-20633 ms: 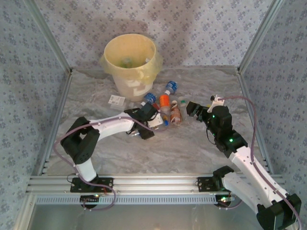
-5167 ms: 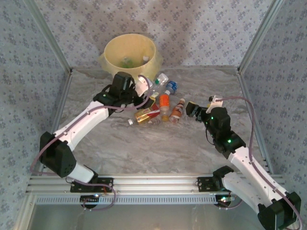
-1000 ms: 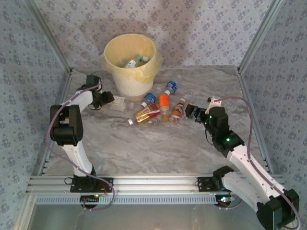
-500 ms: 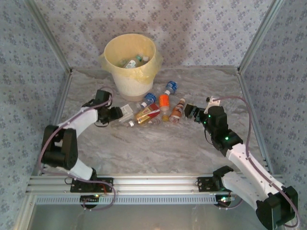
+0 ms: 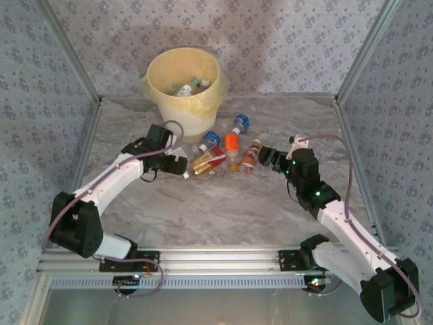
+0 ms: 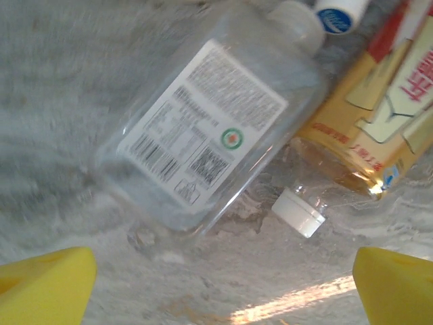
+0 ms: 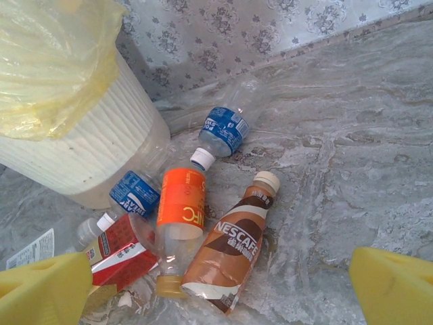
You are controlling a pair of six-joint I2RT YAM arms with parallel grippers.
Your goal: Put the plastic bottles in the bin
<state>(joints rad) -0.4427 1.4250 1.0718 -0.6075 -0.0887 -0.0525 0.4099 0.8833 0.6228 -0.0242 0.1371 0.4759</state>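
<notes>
While the left gripper (image 6: 218, 288) is hanging low over the marbled table (image 6: 61, 101), its yellow fingertips (image 6: 42, 283) are standing wide apart at the bottom corners of the wrist view, and nothing is sitting between them. Just ahead of them a clear flat bottle (image 6: 203, 128) is lying on its side, its white printed label facing up and its neck pointing away and to the gripper's right. On that right side a gold-labelled bottle (image 6: 379, 128) is lying against it, and a white cap (image 6: 299, 211) is resting on the table close in front of the gripper, between the two bottles; whose cap it is I cannot tell. From above, the bin (image 5: 183, 120) is standing ahead of this gripper, near but not touching, and several bottles in the bin (image 5: 184, 88) are showing over its rim.

The right gripper (image 7: 220, 292) is also gaping fully, its yellow pads (image 7: 396, 284) spread and holding nothing. Directly ahead of it a brown Nescafé bottle (image 7: 230, 254) is lying with its cap pointing away. Touching that bottle on the gripper's left, an orange-labelled bottle (image 7: 179, 220) is lying, and further left a red-labelled bottle (image 7: 116, 249) is resting just beyond the left pad. Two blue-labelled bottles (image 7: 222, 132) are lying farther out. Beyond them, ahead and to the left, the bin's ribbed cream wall is rising, with its yellowish bag (image 7: 54, 61) draping over the rim.
</notes>
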